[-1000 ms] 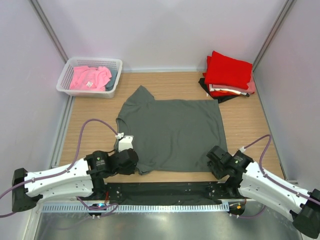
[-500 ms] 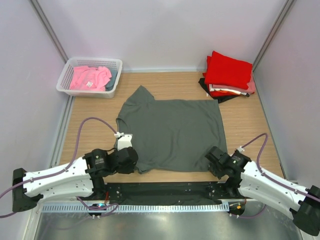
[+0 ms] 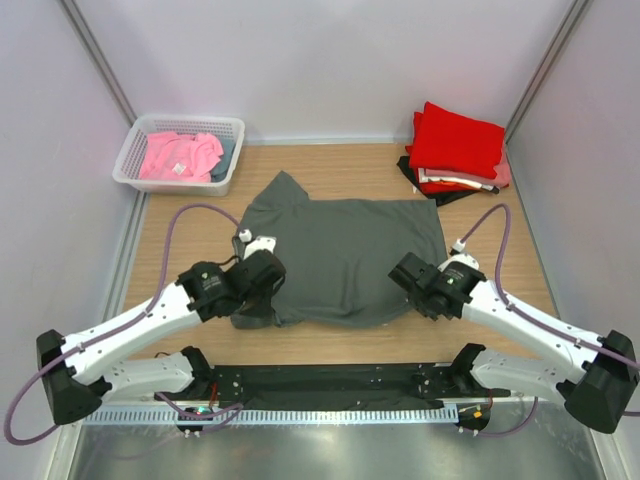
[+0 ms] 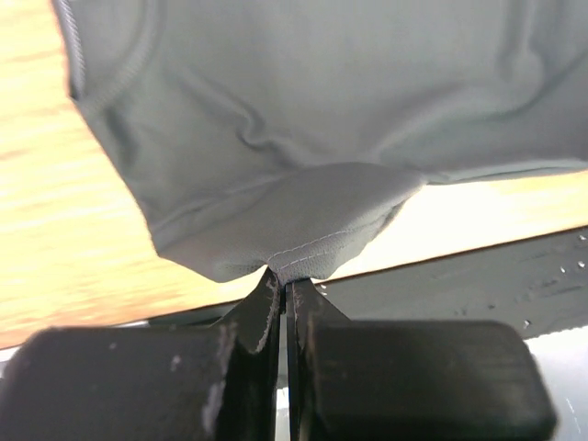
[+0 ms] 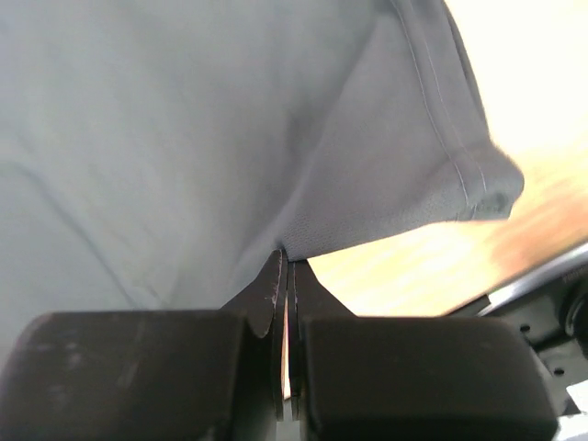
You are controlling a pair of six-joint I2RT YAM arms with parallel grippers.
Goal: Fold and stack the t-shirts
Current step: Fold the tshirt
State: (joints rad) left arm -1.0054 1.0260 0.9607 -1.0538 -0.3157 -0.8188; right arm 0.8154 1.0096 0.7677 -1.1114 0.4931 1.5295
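Right, top view first: dark grey t-shirt [image 3: 345, 250] lies spread mid-bench, one sleeve pointing far-left. Left end effector [image 3: 272, 290] sits on its near-left corner and right end effector [image 3: 398, 272] on its near-right corner, both over the cloth, well apart from each other. Near hem looks bunched at both corners. Red t-shirt [image 3: 458, 140] lies folded on top of a small pile at the far right of the bench [image 3: 500, 250]. Pink t-shirt [image 3: 180, 155] lies crumpled in the white basket [image 3: 132, 152] at far left.

Left wrist view: fingers [image 4: 262, 308] are closed tight, pinching the stitched grey hem. The corner is held up off the wood, and cloth drapes away from the pinch with folds.

Right wrist view: fingers [image 5: 266, 299] are clamped together on the grey edge. A seam runs up to the right of the pinch, with wood visible beneath the raised corner.
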